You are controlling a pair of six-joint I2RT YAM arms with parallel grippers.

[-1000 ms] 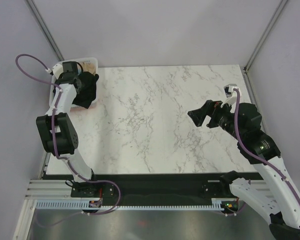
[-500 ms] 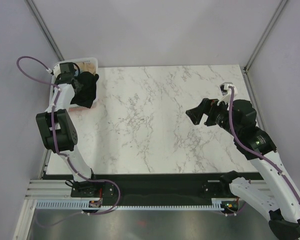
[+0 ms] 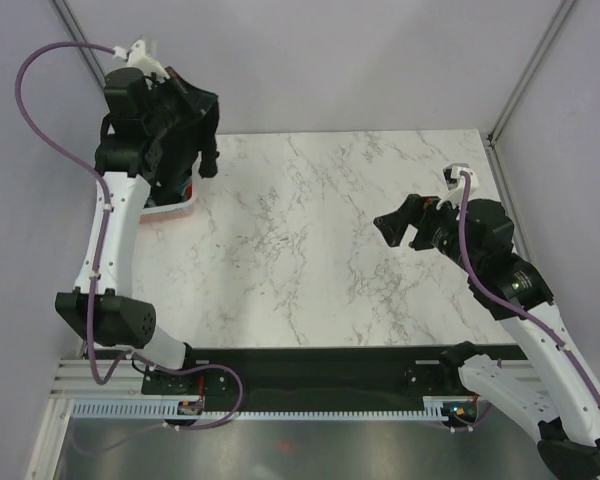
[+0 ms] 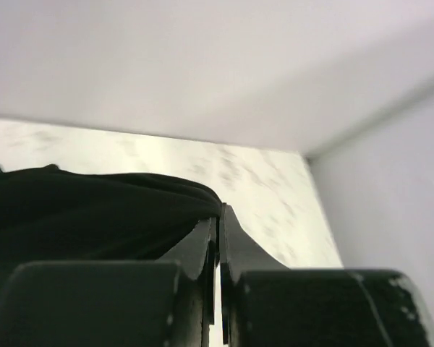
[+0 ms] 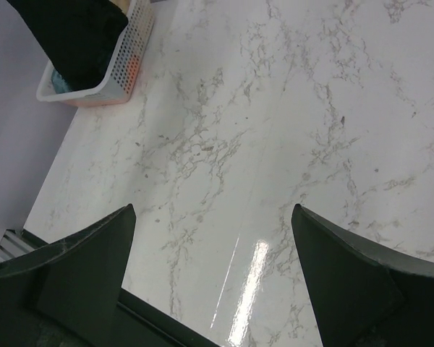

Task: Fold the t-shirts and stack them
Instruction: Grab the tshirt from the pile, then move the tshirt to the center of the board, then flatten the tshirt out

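A black t-shirt (image 3: pixel 178 165) hangs in a bunch from my left gripper (image 3: pixel 195 115), which is raised above the white slotted basket (image 3: pixel 172 208) at the table's far left corner. In the left wrist view the left gripper (image 4: pixel 218 217) is shut, with black fabric (image 4: pixel 94 210) pinched at its fingertips. The right wrist view shows the black t-shirt (image 5: pixel 72 36) dangling into the basket (image 5: pixel 126 69), with a bit of blue t-shirt (image 5: pixel 58 81) inside. My right gripper (image 3: pixel 392 228) hovers open over the right side of the table, nothing between its fingers (image 5: pixel 213 210).
The white marble table (image 3: pixel 300 250) lies between the two arms. Grey walls enclose the back and both sides. A black strip and metal rail run along the near edge by the arm bases.
My left gripper closed on the black t-shirt in the basket and rose, pulling the shirt up. The right gripper shifted slightly left and stays open.
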